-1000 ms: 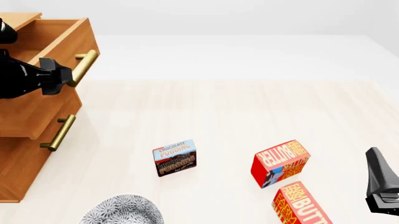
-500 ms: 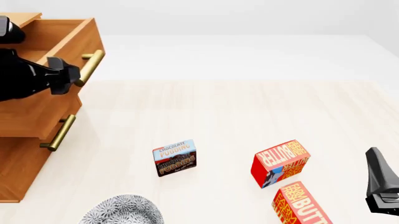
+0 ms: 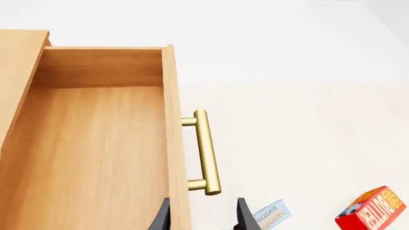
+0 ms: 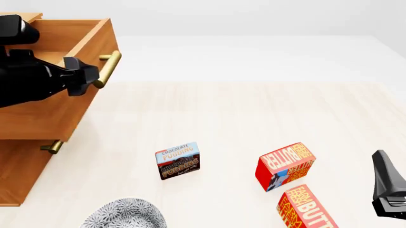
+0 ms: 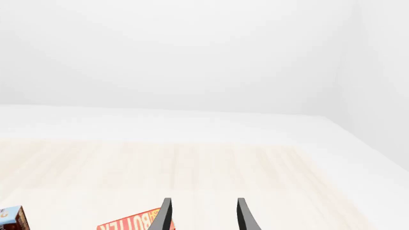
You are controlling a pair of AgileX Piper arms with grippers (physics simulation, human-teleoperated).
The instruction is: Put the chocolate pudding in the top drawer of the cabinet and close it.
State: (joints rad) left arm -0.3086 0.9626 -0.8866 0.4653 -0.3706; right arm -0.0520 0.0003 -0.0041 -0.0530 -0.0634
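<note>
Cabinet (image 4: 22, 175): far left, top drawer (image 4: 54, 111) pulled out, inside bare wood.
Left gripper (image 4: 85, 76): at the drawer's brass handle (image 4: 109, 69); wrist view shows the fingers parted, front panel between them, clamping nothing I can see.
Pudding box (image 4: 178, 160): standing on the table, well apart from the drawer, between the 2 arms, nearer the left one, long side running left-right.
Look: pale blue top, dark brown below, lettering facing us.
Butter boxes (image 4: 285, 166): 2, just right of it.
Right gripper (image 5: 202, 218): low right, fingers apart, empty.

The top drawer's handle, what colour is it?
Brass-gold, shiny. The handle shows best in the left wrist view, on the honey-brown top drawer.
</note>
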